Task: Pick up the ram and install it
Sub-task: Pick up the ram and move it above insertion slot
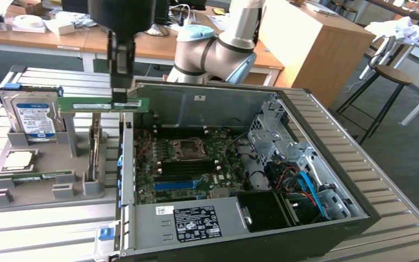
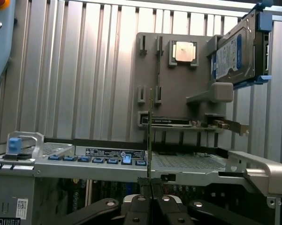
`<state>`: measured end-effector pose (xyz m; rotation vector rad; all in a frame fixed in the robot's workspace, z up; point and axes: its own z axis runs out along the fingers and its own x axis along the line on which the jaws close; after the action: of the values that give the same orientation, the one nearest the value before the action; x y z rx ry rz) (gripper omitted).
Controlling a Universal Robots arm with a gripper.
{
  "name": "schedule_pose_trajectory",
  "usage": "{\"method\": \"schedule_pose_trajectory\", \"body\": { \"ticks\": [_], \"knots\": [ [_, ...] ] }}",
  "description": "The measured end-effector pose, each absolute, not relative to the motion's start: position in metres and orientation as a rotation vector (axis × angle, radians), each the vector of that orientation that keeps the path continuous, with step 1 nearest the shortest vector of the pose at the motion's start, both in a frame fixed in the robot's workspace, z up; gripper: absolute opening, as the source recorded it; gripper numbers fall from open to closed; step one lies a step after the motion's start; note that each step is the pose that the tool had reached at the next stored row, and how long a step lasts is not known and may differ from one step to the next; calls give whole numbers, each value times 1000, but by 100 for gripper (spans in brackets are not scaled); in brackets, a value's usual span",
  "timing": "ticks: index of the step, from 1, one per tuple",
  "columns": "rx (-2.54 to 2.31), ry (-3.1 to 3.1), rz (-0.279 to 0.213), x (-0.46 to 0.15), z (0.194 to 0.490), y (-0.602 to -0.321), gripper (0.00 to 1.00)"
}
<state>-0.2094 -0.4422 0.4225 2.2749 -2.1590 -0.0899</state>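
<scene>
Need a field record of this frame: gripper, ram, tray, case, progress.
gripper: shut on the ram
ram: in the air, level, gripped near its end on the exterior view's right, over the case's edge
tray: grey, beside the case; hard drive upright, processor lying flat
case: open, motherboard exposed
progress: ram picked up, not yet seated in the motherboard

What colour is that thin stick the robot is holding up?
The ram is green; the exterior view shows it best.
</scene>
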Motion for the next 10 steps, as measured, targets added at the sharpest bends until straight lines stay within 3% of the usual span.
{"method": "schedule_pose_trajectory", "body": {
  "ticks": [10],
  "knots": [
    [2275, -2159, -90, -179, 423, -442, 11]
  ]
}}
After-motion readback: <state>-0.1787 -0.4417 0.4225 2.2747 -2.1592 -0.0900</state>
